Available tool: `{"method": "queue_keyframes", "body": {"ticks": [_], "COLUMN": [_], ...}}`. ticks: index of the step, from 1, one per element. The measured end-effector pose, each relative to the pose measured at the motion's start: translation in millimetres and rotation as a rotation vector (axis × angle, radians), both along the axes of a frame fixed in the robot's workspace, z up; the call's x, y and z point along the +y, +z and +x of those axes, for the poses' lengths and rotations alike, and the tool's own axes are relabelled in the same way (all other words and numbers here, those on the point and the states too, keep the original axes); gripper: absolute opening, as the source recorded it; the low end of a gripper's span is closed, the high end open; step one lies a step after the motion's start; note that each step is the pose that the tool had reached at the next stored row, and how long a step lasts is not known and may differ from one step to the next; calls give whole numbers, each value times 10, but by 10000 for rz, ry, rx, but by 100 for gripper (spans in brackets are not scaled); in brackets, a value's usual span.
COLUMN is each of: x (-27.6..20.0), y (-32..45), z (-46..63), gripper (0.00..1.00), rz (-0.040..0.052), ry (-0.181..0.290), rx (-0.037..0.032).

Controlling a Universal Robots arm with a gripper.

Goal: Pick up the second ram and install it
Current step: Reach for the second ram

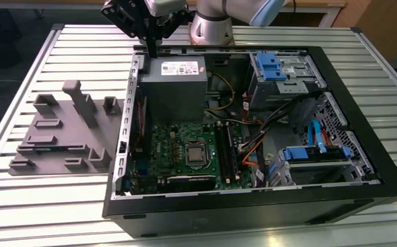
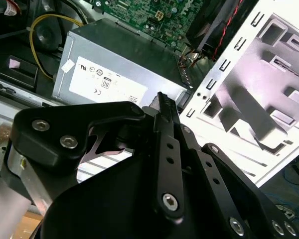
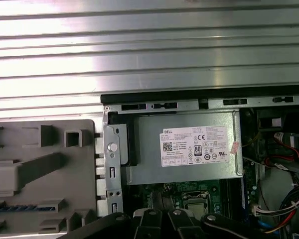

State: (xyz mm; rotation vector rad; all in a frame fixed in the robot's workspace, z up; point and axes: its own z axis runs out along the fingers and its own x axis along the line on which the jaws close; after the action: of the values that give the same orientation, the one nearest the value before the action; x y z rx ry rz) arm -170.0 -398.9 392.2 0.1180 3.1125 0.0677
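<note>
In fixture [image 1: 54, 157], at 9 o'clock of case [image 1: 253, 216] in exterior view: thin dark strip in first wrist view, prob. the ram [image 3: 27, 206]. Looks light, stiff, easy to break; best pinched mid-length by top edge, gently. Above case at 11 o'clock: pincer [image 1: 153, 50] squeezed shut, nothing seen in it.

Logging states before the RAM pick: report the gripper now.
Gripper: shut, tips together near the power supply; no held object visible.
</note>
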Motion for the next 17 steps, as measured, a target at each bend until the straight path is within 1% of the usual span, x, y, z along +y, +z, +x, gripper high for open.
{"method": "queue_keyframes", "body": {"ticks": [11,13,17], "x": [0,0,0], "y": [-3,-4,-8], "z": [-123,-172,-303], "gripper": [11,11,11], "rz": [0,-1,0], "ry": [1,-1,1], "rx": [0,0,0]}}
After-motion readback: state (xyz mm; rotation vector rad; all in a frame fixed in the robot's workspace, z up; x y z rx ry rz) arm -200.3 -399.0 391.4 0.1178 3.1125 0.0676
